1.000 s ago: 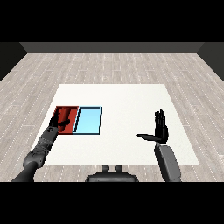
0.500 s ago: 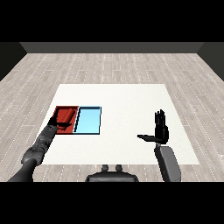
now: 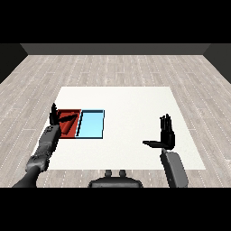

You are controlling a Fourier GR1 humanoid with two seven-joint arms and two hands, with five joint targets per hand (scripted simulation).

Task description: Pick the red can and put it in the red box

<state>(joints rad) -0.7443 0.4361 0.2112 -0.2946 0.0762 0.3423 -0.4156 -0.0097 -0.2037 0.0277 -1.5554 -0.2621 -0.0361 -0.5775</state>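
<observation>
White table (image 3: 135, 103): fills the middle of the frame, with grey plank floor (image 3: 113, 67) beyond its far edge and along both sides. Wide bare surface runs from the trays rightward to the right hand and up to the far edge; the near edge lies just above the forearms.

Light blue tray (image 3: 91, 125): left of frame centre, its long left side touching the red tray. Position matches the earlier frames.

Red tray (image 3: 72, 115): left of the blue tray, near the table's left edge. Its lower left part is covered by the left hand. Position unchanged.

Left forearm (image 3: 43, 151): grey, rising from the lower left corner toward the red tray. Compared with a second ago it has hardly moved, but the hand has turned, so its fingers now point up at the tray's left rim instead of reaching right over it.

Right forearm (image 3: 173, 169): grey, lower right of frame; little changed.

Right hand (image 3: 167, 135): right of centre, over bare table, well apart from both trays. Fingers straight and pointing up, thumb out to the left; it holds nothing.

Left hand (image 3: 56, 118): fingers straight and spread, thumb reaching right across the red tray; nothing held.

Red can: lying tilted in the red tray beside the left hand; its shaded body stands out against the tray.
</observation>
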